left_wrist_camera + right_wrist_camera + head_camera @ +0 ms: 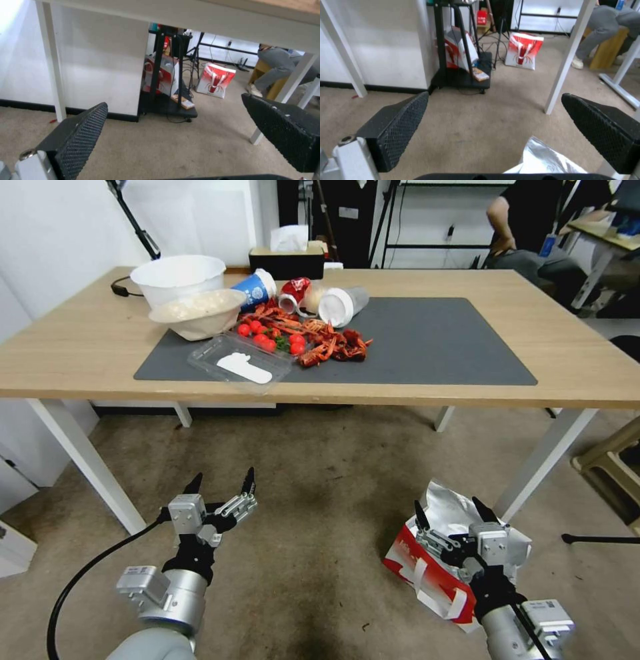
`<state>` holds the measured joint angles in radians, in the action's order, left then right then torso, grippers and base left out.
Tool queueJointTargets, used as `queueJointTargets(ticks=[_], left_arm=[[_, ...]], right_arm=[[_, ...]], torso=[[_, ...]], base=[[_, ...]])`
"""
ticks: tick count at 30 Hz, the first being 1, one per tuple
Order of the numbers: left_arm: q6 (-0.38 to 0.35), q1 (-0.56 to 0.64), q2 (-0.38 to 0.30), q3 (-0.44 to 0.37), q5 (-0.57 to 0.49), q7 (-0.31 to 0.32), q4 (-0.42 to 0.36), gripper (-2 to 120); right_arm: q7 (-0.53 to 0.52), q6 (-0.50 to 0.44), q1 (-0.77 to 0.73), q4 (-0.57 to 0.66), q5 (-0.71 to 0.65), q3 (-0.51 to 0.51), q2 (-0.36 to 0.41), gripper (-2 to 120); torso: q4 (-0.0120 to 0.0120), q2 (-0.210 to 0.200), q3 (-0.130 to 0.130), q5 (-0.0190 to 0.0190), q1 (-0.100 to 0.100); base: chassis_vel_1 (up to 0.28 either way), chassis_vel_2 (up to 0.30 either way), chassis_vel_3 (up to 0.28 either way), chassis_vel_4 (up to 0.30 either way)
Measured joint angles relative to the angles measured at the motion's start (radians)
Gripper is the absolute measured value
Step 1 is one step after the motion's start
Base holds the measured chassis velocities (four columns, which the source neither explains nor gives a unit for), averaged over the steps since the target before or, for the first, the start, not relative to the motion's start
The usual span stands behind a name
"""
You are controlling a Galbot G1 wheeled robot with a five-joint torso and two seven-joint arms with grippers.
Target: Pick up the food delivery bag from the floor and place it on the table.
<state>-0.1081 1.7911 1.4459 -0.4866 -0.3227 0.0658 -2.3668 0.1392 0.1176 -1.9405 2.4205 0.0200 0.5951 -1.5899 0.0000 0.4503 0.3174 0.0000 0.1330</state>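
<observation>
The bag lies on the floor at lower right, under the right gripper, fingers spread. Left gripper, lower left, fingers spread too, before the tabletop.

Three cameras: one high, two low

Your head camera is looking forward and down over the surface and the floor; both wrist cameras are sitting low near the carpet, looking level beneath that surface, and are sharing the distant red-and-white bag and black stand.
</observation>
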Motion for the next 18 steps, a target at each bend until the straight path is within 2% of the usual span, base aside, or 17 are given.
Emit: queueJointTargets(ticks=[18], left_arm=[[0.012, 0.002, 0.005, 0.002, 0.014, 0.002, 0.023, 100]], right_arm=[[0.010, -0.020, -0.002, -0.009, -0.016, 0.004, 0.002, 100]], torso=[[0.0000, -0.073, -0.048, -0.0001, -0.025]], base=[[0.000, 0.000, 0.000, 0.000]])
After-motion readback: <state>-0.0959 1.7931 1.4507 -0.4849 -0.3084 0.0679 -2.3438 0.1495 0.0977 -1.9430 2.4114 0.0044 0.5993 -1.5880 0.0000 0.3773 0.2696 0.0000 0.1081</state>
